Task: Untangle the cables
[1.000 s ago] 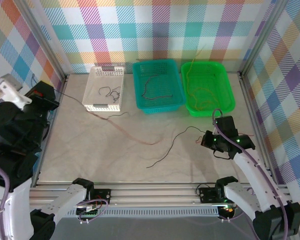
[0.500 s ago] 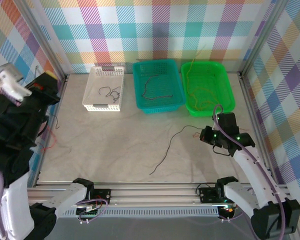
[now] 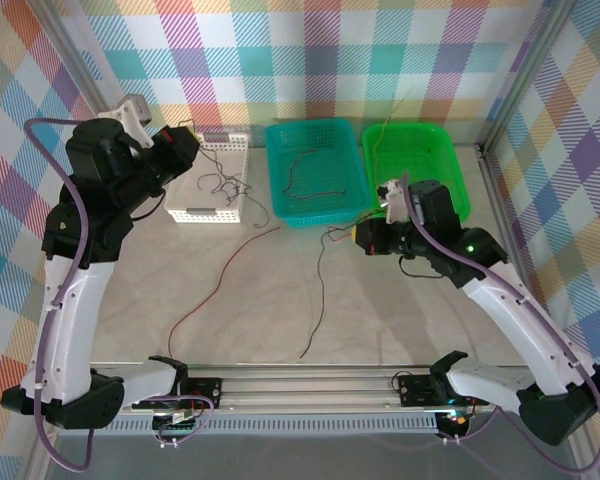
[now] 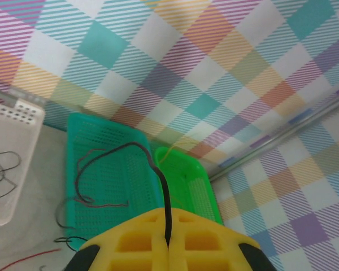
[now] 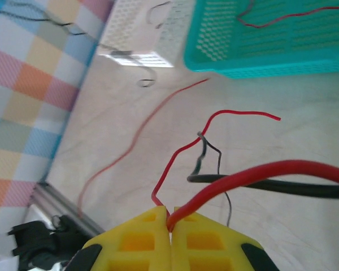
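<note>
Left arm rears high with elbow bent, left gripper (image 3: 188,145) closed on a black cable (image 4: 165,195); right arm reaches forward, right gripper (image 3: 364,238) closed on a red cable (image 5: 248,176)

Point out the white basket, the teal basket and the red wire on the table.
White basket (image 3: 202,213): top view, front wall.
Teal basket (image 3: 320,215): top view, front wall.
Red wire (image 3: 223,275): top view, its middle.

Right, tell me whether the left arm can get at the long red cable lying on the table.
Probably, but not straight away. The red cable lies uncovered on the table on its side, yet the fingers of the left gripper are shut on a black cable, which it would have to release first.
</note>
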